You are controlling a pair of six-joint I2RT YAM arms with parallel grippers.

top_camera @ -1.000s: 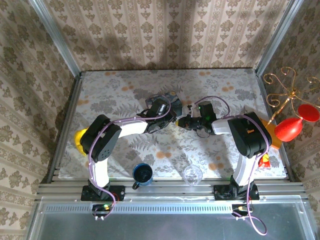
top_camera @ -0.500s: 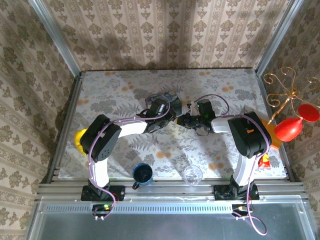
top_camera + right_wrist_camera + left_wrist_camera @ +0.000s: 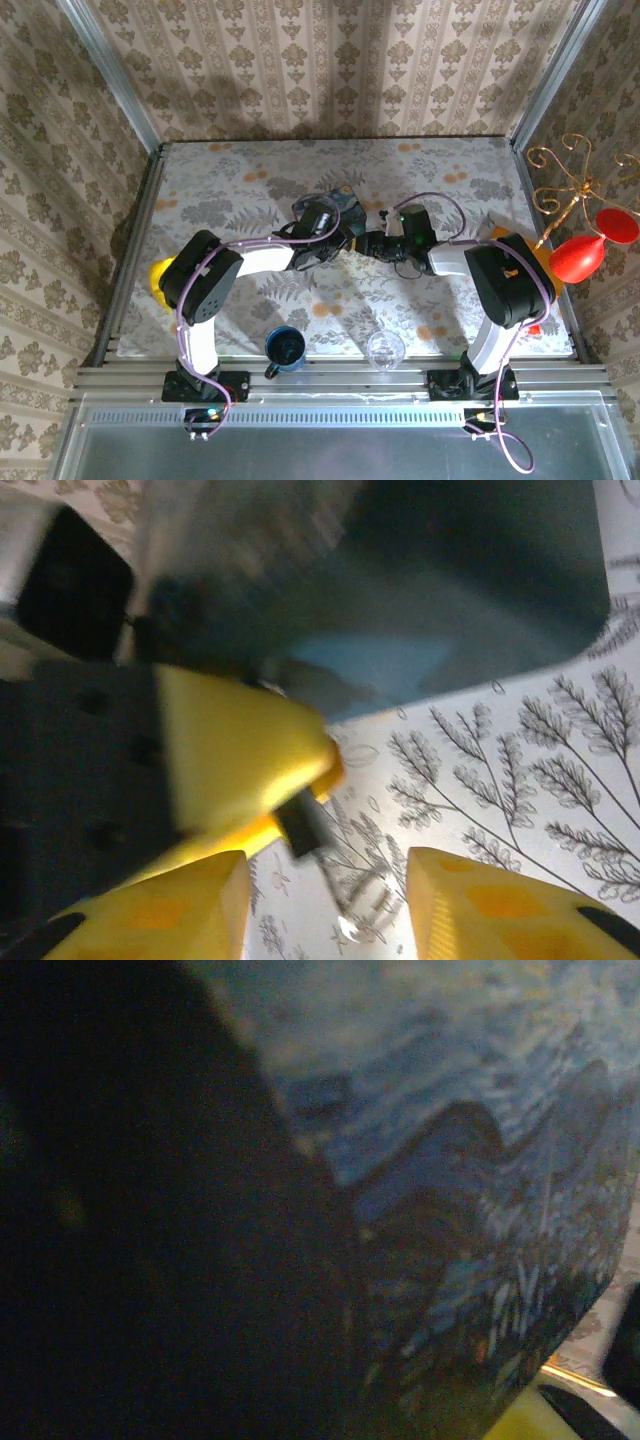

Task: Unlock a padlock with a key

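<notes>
Beside the blue tin (image 3: 338, 196), left hand (image 3: 308, 798) clamps the padlock (image 3: 300, 828) steady, prob. for unlocking, while right hand (image 3: 328, 868) hangs open above what looks like the key (image 3: 358, 898).

The left arm (image 3: 208, 285) and right arm (image 3: 505, 282) were alike: bulky black joint housings joined by white tubes, each bolted to a black base plate (image 3: 232, 381) and trailed by a thin purple cable (image 3: 519, 455). The right gripper (image 3: 325, 892) had blocky yellow fingers (image 3: 485, 905), blunt at the tips.
</notes>
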